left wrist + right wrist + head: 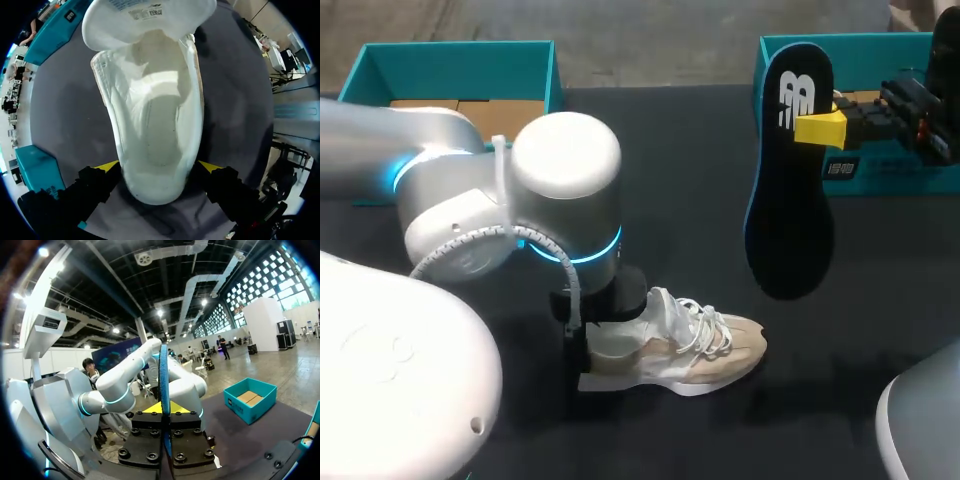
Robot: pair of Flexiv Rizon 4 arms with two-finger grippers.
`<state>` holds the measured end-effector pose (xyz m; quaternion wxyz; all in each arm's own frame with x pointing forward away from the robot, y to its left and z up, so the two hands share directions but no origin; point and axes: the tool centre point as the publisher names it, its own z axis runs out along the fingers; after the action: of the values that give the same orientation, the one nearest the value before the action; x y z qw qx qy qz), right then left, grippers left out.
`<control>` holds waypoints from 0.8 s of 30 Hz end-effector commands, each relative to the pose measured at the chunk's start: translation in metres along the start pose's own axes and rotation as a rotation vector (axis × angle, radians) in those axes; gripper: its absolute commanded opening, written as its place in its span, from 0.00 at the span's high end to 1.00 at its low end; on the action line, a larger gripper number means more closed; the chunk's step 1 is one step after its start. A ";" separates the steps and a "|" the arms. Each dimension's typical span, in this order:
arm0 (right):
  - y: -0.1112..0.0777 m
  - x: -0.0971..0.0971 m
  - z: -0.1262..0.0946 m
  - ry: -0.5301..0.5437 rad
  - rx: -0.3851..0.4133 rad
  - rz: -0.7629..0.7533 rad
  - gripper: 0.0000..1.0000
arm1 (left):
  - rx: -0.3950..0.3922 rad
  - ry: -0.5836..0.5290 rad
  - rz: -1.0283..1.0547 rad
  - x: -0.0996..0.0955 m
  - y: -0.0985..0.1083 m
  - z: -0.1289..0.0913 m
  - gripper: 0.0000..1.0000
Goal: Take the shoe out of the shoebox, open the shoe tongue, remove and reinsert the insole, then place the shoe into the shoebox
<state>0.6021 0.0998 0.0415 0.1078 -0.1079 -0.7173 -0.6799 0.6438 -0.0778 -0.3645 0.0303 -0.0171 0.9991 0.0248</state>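
Shoe (695, 345) count is 1: a white and beige sneaker on the dark table (670, 180), lower middle of the head view, toe pointing right. There are also 1 insole, 2 teal boxes and 2 grippers.

At the upper left of the head view stands the first teal box (460, 60), open, with brown card inside. Its lower right part is hidden behind the left arm (500, 200), which fills the left half of the view. That arm's wrist covers the shoe's heel.

In the left wrist view the left gripper (159, 167) has its 2 yellow tips open on either side of the heel, not pinching it. Ahead of the fingers the tongue (150, 20) is folded out and the white inside of the shoe lies open to view.

Bare table runs between the shoe and both boxes, and to the right of the toe.

The insole (790, 170), black with a blue edge, hangs upright in the upper right of the head view, well apart from the shoe. The right gripper (820, 128) pinches it near its upper end. In the right wrist view the insole shows edge-on, clamped between the 2 fingers.

The second teal box (880, 50) sits at the upper right. It is cut off by the frame and partly hidden behind the insole and the right gripper, so its contents are hard to make out.
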 end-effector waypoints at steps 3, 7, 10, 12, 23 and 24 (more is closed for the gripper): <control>0.001 -0.002 0.002 0.002 0.004 0.002 1.00 | 0.033 -0.001 -0.022 -0.002 -0.001 -0.008 0.00; 0.001 -0.002 0.002 0.002 0.004 0.002 1.00 | 0.075 -0.015 -0.035 -0.008 -0.004 -0.016 0.00; 0.001 -0.002 0.002 0.002 0.004 0.002 1.00 | 0.103 -0.025 -0.042 -0.011 -0.009 -0.023 0.00; 0.001 -0.002 0.002 0.002 0.004 0.002 1.00 | 0.116 -0.023 -0.047 -0.014 -0.014 -0.025 0.00; 0.001 -0.002 0.002 0.002 0.004 0.002 1.00 | 0.142 0.002 -0.027 -0.028 -0.033 -0.028 0.00; 0.001 -0.002 0.002 0.002 0.004 0.002 1.00 | 0.144 0.010 -0.024 -0.030 -0.034 -0.028 0.00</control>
<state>0.6021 0.0998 0.0415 0.1078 -0.1079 -0.7173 -0.6798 0.6649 -0.1067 -0.3332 0.0356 -0.0288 0.9976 -0.0513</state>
